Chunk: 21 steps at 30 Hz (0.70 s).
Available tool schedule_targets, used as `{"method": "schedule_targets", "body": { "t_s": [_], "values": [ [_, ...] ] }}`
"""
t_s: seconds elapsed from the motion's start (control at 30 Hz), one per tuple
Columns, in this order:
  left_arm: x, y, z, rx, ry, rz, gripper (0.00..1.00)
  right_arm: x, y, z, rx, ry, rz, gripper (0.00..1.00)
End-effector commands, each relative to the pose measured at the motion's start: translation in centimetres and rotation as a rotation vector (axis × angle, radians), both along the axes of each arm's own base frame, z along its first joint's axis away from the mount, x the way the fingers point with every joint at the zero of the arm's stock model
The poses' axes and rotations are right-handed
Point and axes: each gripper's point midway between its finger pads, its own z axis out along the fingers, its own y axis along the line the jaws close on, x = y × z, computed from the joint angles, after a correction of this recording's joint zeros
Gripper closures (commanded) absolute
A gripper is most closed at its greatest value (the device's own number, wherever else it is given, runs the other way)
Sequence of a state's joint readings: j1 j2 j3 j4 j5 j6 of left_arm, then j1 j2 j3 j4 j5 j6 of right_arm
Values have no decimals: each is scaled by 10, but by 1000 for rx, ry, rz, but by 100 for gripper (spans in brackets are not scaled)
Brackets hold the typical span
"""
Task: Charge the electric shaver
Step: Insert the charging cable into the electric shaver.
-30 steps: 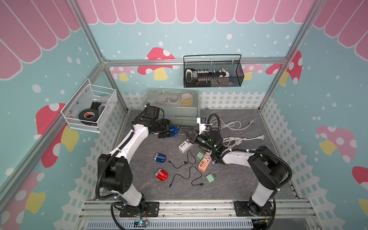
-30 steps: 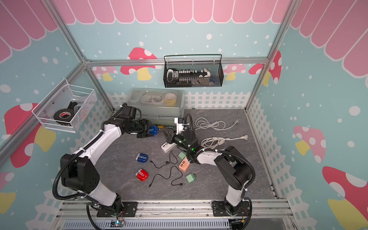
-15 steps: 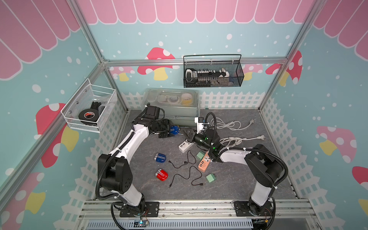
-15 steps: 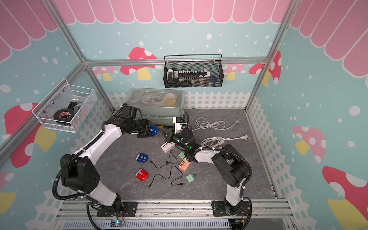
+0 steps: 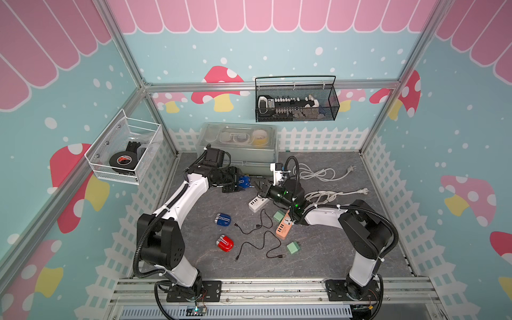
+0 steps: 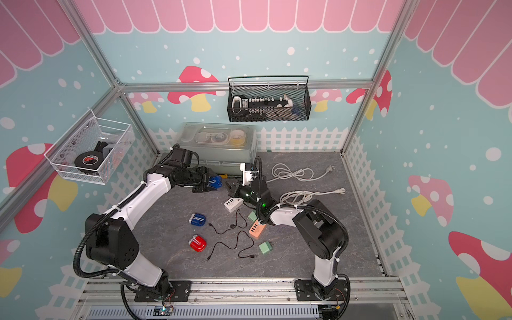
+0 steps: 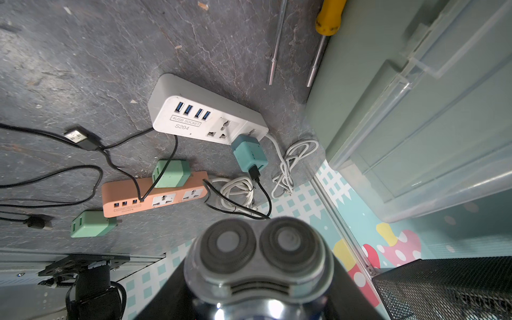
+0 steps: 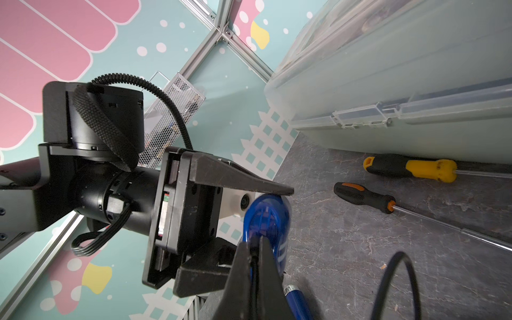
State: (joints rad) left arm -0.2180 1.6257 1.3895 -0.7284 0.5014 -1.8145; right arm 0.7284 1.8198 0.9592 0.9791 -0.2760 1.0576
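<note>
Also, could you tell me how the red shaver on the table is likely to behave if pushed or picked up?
The red shaver looks like a rigid, rounded shell, so it probably will not flex. Its glossy, curved sides may slip in a grip. Lying free on the flat table, an off-centre push would likely spin it.

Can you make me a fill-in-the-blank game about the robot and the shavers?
The held shaver in the left gripper is ____.
The right gripper is shut on a thin ____ cable.
The shaver nearest the arms' bases is ____.
A teal charger is plugged into the ____ power strip.
Missing words: blue, black, red, white.
</note>
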Motion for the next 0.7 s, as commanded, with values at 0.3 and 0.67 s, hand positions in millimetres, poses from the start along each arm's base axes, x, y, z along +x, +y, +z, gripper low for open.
{"method": "schedule_targets", "body": {
  "t_s": [0.3, 0.67],
  "values": [
    [2, -2, 7, -21, -26, 19, 100, 2, 1, -17, -11, 52, -10, 100],
    [5, -3, 6, -25, -26, 24, 100, -3, 0, -22, -4, 76, -8, 100]
  ]
}}
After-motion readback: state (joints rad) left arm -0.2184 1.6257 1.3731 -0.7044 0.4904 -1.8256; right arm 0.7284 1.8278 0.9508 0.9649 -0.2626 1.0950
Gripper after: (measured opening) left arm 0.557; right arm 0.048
